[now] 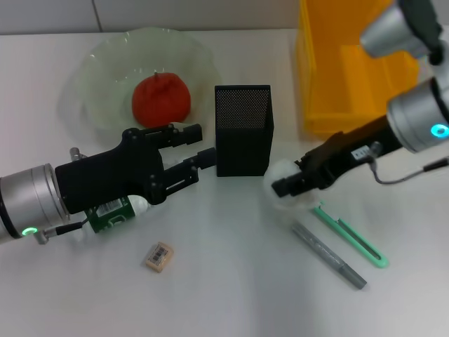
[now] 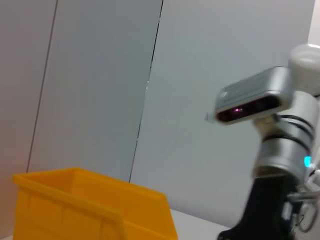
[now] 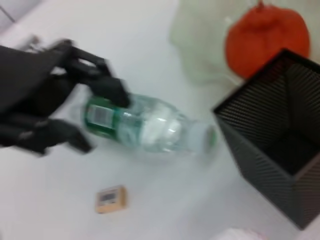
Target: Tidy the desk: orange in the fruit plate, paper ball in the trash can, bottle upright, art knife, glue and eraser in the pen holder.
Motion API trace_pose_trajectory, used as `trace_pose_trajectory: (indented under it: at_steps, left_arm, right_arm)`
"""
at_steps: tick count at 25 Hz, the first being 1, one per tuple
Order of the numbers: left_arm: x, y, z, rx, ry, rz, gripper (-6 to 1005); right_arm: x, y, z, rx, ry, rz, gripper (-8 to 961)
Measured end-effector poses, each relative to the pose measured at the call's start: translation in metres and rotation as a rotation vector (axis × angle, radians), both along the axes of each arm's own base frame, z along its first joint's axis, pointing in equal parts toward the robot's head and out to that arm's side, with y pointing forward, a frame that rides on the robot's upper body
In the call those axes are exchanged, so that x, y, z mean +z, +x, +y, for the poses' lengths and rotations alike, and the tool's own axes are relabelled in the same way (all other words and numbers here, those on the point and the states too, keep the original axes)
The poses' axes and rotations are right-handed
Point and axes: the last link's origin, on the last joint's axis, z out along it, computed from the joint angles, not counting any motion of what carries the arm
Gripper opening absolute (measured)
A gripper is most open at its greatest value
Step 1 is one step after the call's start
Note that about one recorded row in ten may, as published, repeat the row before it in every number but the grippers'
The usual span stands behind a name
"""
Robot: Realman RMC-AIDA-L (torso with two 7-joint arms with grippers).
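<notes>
Clear bottle [image 3: 145, 125] lies flat at seven o'clock — left gripper [image 1: 184, 156], jaws spread, straddles it to right it — right gripper [image 1: 280, 186] jaws: part open.

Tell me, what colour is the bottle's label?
Green, with a white patch, on the clear bottle. The label shows best in the right wrist view.

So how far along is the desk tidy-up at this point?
Done: orange sits in the fruit plate. In hand: the right end effector is at the paper ball; the left end effector is above the lying bottle. Left: eraser, art knife and glue lie outside the pen holder.
</notes>
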Motion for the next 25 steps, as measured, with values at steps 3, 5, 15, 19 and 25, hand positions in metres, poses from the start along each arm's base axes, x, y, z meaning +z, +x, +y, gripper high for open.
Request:
trace_pose_trajectory:
  at_steps: [3,5,15,19,25]
  left_arm:
    - [0.000,0.000,0.000,0.000,0.001,0.001,455]
    - [0.000,0.000,0.001,0.000,0.001,0.001,455]
    - [0.000,0.003,0.004,-0.006,0.004,0.003,454]
    - [-0.001,0.002,0.004,-0.001,0.006,0.006,454]
    - [-0.002,0.005,0.007,-0.005,0.005,0.007,455]
  right_arm:
    - [0.013,0.008,-0.021,0.062,0.016,0.084,492]
    - [0.018,0.010,-0.024,0.072,0.032,0.095,497]
    - [0.076,0.027,-0.045,0.200,0.314,0.382,521]
    - [0.095,0.047,-0.047,0.196,0.464,0.532,531]
    - [0.114,0.083,-0.041,0.185,0.699,0.589,546]
